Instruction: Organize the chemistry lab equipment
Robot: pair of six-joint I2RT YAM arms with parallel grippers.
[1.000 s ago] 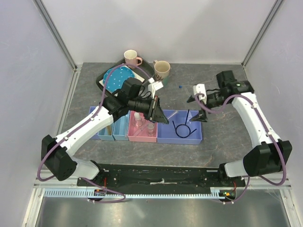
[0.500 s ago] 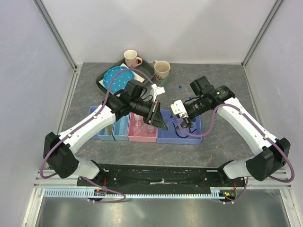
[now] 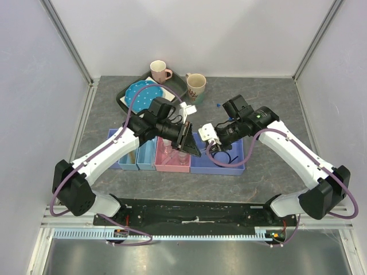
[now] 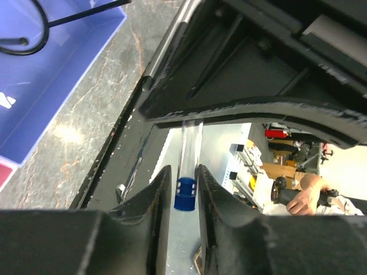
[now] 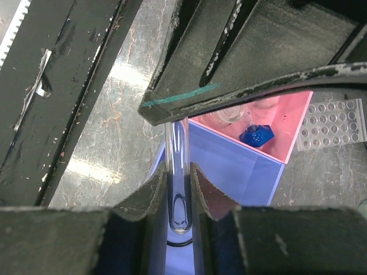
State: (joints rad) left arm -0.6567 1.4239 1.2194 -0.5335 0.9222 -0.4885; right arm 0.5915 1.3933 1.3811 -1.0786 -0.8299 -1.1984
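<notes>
Left hand (image 4: 183, 176): both fingers (image 4: 153, 201) nearly shut, pinching the capped end of a clear tube with a blue cap (image 4: 185, 196). The tube runs out past the fingertips toward the other arm.

Right hand (image 5: 179, 175): fingers (image 5: 153, 197) also drawn in tight, gripping the same tube by its rounded closed end. So both hands have hold of it, one at each end.

In the top view the two hands meet fingertip to fingertip. The tube hangs in the air over the left end of the purple rectangular plastic bin (image 3: 229, 168), off the bench (image 3: 269, 166).

A thin black looped wire (image 4: 23, 42) lies in that bin. The pink plastic bin (image 3: 172, 167) sits just beside it, with a blue faceted cap-like piece (image 5: 256, 136) inside. A clear welled plastic tray (image 5: 338, 123) lies on the bench beyond the pink bin.
</notes>
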